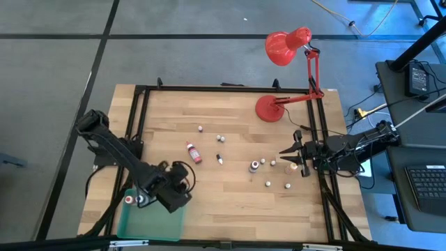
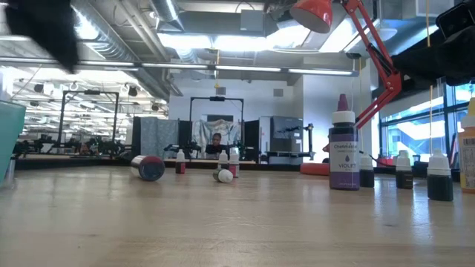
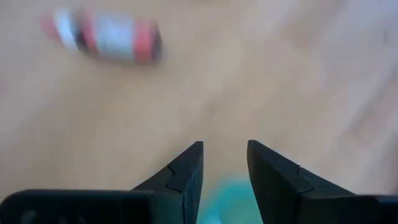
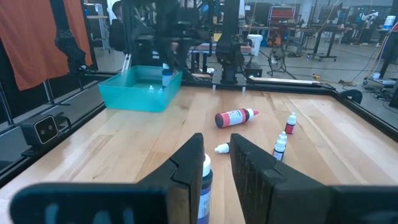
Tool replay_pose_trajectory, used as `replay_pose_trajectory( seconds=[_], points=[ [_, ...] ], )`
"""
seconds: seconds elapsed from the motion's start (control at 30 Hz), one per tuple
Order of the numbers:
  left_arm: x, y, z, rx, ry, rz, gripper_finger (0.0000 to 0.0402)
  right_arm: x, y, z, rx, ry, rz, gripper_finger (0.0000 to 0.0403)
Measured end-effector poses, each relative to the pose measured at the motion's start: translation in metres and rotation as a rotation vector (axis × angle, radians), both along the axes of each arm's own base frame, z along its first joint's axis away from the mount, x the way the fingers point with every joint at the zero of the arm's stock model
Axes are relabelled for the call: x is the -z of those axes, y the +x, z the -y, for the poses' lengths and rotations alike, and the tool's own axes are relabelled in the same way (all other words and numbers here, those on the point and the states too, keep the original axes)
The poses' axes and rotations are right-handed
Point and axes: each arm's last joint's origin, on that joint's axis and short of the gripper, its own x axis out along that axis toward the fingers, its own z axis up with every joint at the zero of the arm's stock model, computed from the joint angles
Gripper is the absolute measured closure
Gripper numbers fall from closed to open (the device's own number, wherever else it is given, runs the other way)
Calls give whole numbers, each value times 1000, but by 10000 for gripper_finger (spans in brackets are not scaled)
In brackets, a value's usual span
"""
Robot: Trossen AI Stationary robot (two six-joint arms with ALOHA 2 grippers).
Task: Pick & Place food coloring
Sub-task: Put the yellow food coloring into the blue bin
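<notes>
Food coloring bottles lie scattered over the wooden table: a red one [image 1: 193,153] on its side, a small dark one [image 1: 219,159], an upright violet one [image 1: 254,166] and several tiny ones around them. A few bottles [image 1: 134,200] stand inside the green tray [image 1: 164,226] at the near left corner. My left gripper [image 3: 224,155] hovers open over the tray's right rim [image 1: 182,185], with nothing between its fingers. The red bottle [image 3: 102,38] lies ahead of it. My right gripper [image 4: 217,155] waits level at the table's right edge [image 1: 287,150], fingers nearly together, holding nothing.
A red desk lamp [image 1: 268,108] stands at the far right, its head beyond the table's far edge. A black frame rail [image 1: 226,89] runs round the table. Bare wood lies between the tray and the red bottle. An orange bottle [image 1: 304,169] sits close under the right arm.
</notes>
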Motion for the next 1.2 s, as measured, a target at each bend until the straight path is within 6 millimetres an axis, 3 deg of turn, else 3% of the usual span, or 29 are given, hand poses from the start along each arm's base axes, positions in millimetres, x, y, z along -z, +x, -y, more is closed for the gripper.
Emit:
replay_pose_trajectory(
  seconds=[0.23,0.5,0.67,1.0,1.2],
  points=[
    [-3,17,-25,6,360,100,281,0,0,0,0,1,1,319],
    [-4,25,-38,3,498,99,285,-1,0,0,3,91,-1,319],
    [-9,18,-43,-86,655,175,283,-3,0,0,9,125,21,319],
    [0,-1,-50,-171,673,210,285,-41,-4,5,110,113,201,319],
    [5,17,-59,-101,582,184,282,-60,0,3,112,77,173,319]
  ],
)
